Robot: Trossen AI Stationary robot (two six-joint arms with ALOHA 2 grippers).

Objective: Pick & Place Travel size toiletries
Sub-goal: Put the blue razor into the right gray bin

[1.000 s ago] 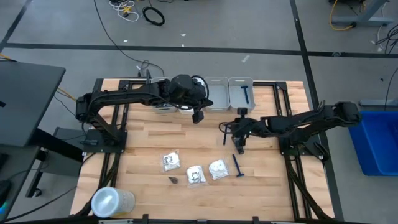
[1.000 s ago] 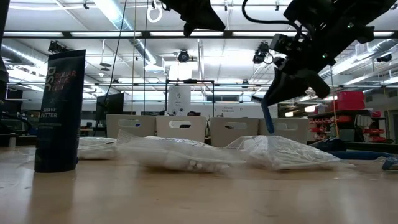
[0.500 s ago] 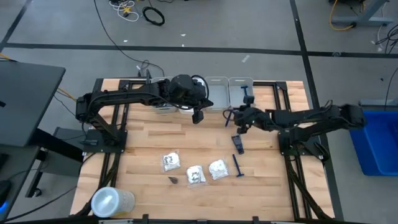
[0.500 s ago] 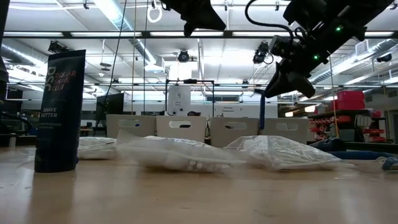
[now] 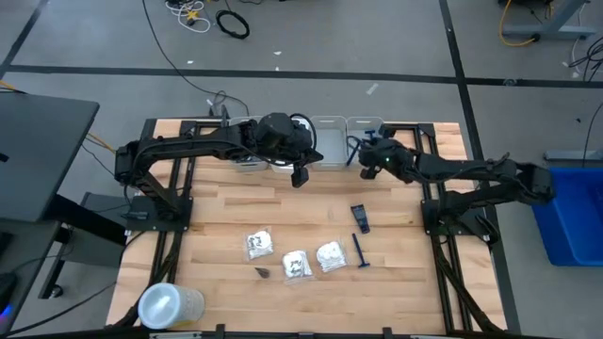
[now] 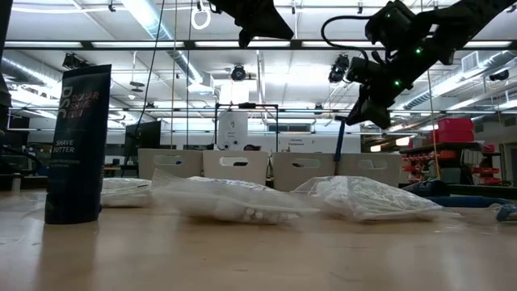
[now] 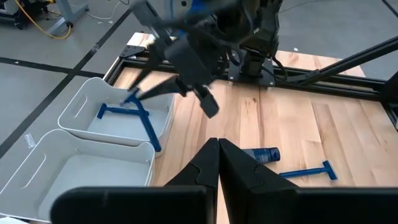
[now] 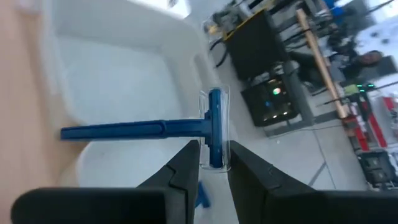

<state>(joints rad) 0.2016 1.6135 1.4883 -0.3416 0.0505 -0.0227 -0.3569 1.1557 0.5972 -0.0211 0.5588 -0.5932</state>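
The right gripper [image 5: 363,158] hangs over the white bin [image 5: 366,143] at the far edge of the table, its fingers pinched on the head of a blue razor [image 8: 163,130] whose handle sticks out sideways above the bin's open mouth. Another razor [image 7: 134,115] already lies inside that bin. So this looks like the placing step: the carried razor is where it belongs, and what it seems to need next is a short lowering and a letting go, so it drops inside the walls rather than across the rim.

The left gripper [image 5: 299,176] waits near the neighbouring bin [image 7: 81,174], its fingers pressed together on nothing.

Still out on the pale wooden table [image 5: 217,202] are a third razor [image 5: 360,250], two dark tubes, three crinkly white packets [image 5: 295,264] and a tall can [image 5: 170,306] at the near corner. Around it is a grey workshop floor with cables and a blue crate [image 5: 577,212].
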